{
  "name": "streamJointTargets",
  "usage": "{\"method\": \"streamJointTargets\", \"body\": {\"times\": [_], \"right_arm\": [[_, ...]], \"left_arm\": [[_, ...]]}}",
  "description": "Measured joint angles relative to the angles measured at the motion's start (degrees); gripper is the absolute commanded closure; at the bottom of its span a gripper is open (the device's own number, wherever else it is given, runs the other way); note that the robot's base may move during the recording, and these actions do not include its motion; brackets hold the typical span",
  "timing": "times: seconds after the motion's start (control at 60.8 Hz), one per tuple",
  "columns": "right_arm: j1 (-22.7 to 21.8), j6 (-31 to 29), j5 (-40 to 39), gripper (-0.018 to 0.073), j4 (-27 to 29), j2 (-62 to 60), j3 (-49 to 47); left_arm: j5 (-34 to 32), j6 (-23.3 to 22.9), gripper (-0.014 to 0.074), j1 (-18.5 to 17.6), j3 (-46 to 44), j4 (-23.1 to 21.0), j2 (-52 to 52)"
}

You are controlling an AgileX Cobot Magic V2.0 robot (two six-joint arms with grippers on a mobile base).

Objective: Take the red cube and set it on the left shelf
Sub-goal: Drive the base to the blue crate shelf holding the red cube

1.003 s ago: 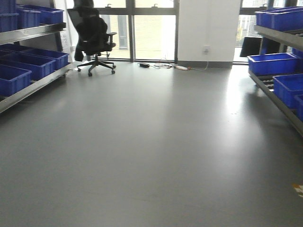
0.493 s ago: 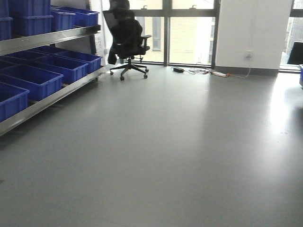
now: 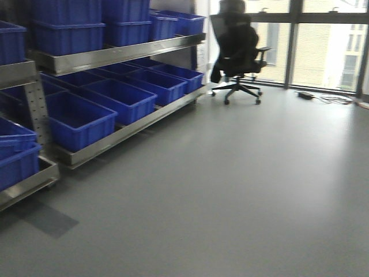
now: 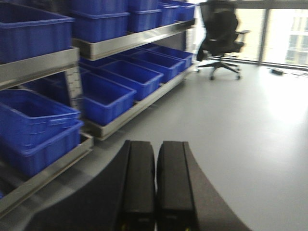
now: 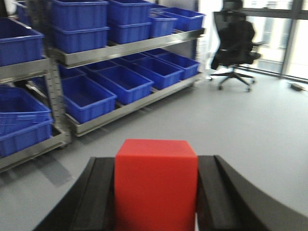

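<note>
In the right wrist view my right gripper [image 5: 156, 166] is shut on the red cube [image 5: 156, 185], which sits between the two black fingers above the grey floor. In the left wrist view my left gripper [image 4: 156, 149] is shut and empty, its black fingers pressed together. The left shelf [image 3: 115, 56], a steel rack with blue bins, stands at the left in the front view. It also shows in the left wrist view [image 4: 43, 65] and the right wrist view [image 5: 120, 49]. Neither gripper shows in the front view.
Several blue bins [image 3: 78, 118] fill the lower and upper shelf levels. A black office chair [image 3: 237, 52] stands at the far end by the windows. Cables [image 3: 334, 98] lie on the floor near the window. Grey floor [image 3: 242, 184] stretches to the right of the rack.
The view has swung left. The left shelf has grown larger and moved toward the centre, the chair has shifted right, and the right shelf has left the view.
</note>
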Motion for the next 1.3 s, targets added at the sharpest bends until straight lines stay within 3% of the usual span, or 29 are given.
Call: {"method": "streamJointTargets", "body": {"times": [1.299], "right_arm": [[0.00, 0.00, 0.00, 0.0387, 0.00, 0.00, 0.00]], "left_arm": [[0.00, 0.00, 0.0495, 0.00, 0.00, 0.00, 0.00]]}}
